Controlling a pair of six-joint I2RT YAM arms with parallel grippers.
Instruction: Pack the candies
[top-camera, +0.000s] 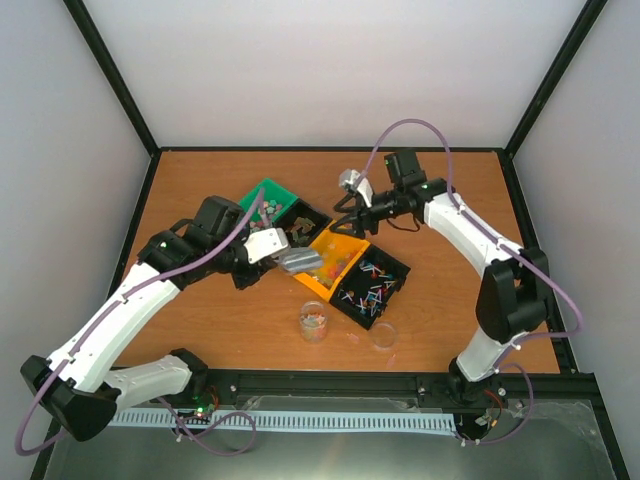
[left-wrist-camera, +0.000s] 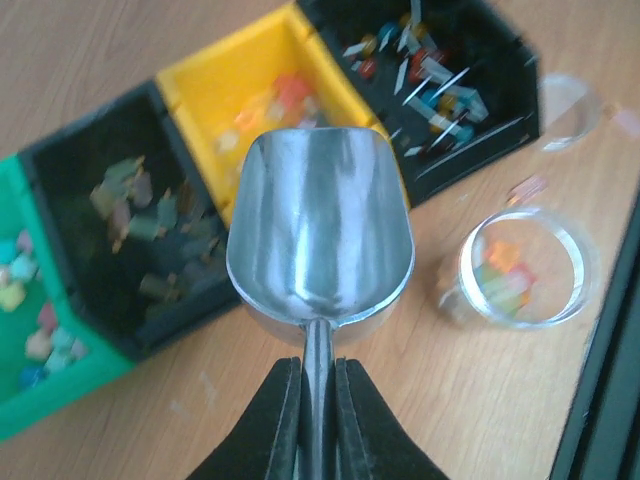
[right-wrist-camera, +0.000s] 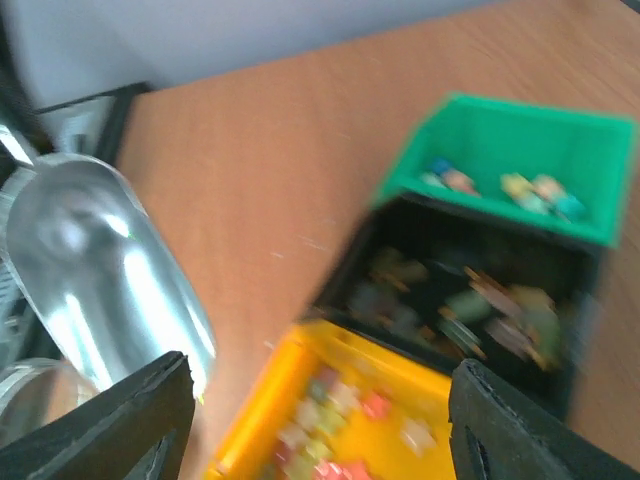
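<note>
Candies (left-wrist-camera: 425, 70) lie in four plastic bins (left-wrist-camera: 200, 85), mid-tabletop; the thin wrapped ones point every way. A few sit in a clear round jar (left-wrist-camera: 580, 262) toward the near edge. Left gripper (left-wrist-camera: 318, 375) clamps a smooth metal scoop (left-wrist-camera: 320, 230) by its handle; right gripper (right-wrist-camera: 320, 420) stands apart.
</note>
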